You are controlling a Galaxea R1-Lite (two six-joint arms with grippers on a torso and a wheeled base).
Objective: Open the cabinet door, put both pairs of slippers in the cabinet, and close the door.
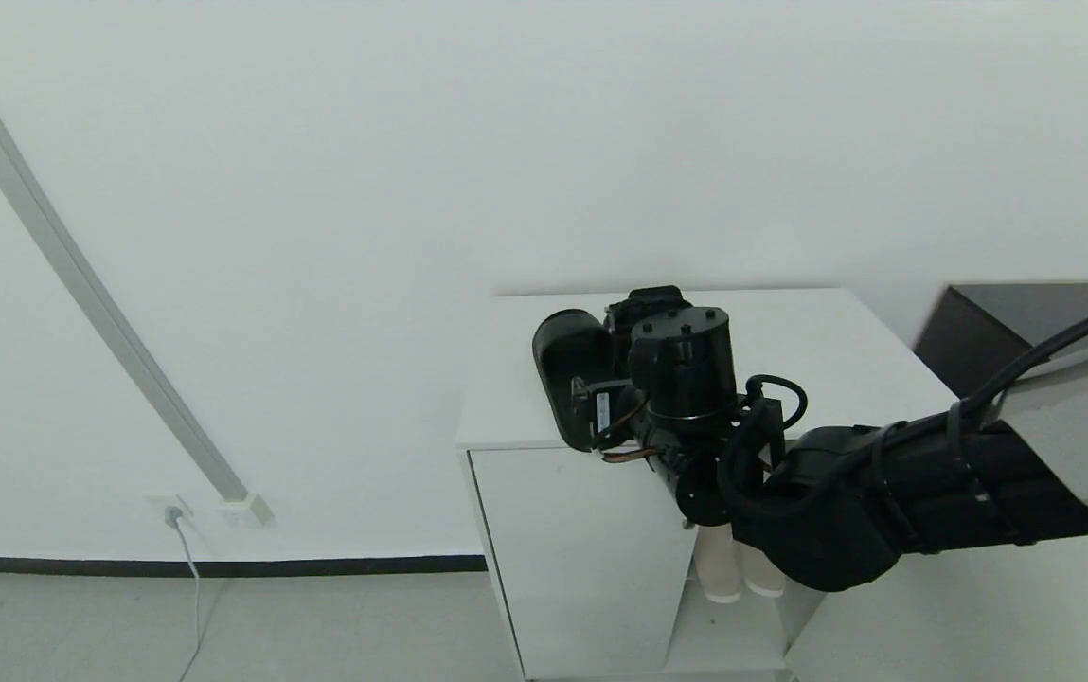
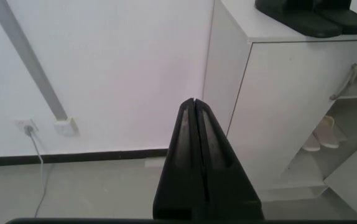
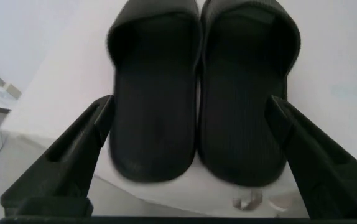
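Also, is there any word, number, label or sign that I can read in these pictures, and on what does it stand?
No text can be read here.
White sticker on the right arm, near its wrist: print too small to read.
Black slippers, white cabinet, wall socket: no print to be seen.

The place is a bare indoor room, fitted out like a test room with one piece of home furniture. Evidence: a plain white wall (image 1: 335,170), a grey floor (image 1: 61,630) and a black skirting (image 1: 269,566) between them. A surface conduit (image 1: 80,275) runs down the wall and ends just beside a socket (image 1: 169,511) with a cable (image 1: 193,587) plugged in. A white cabinet (image 1: 581,549) against the wall carries black slippers (image 2: 318,18) on top and white slippers (image 2: 324,134) on a shelf.
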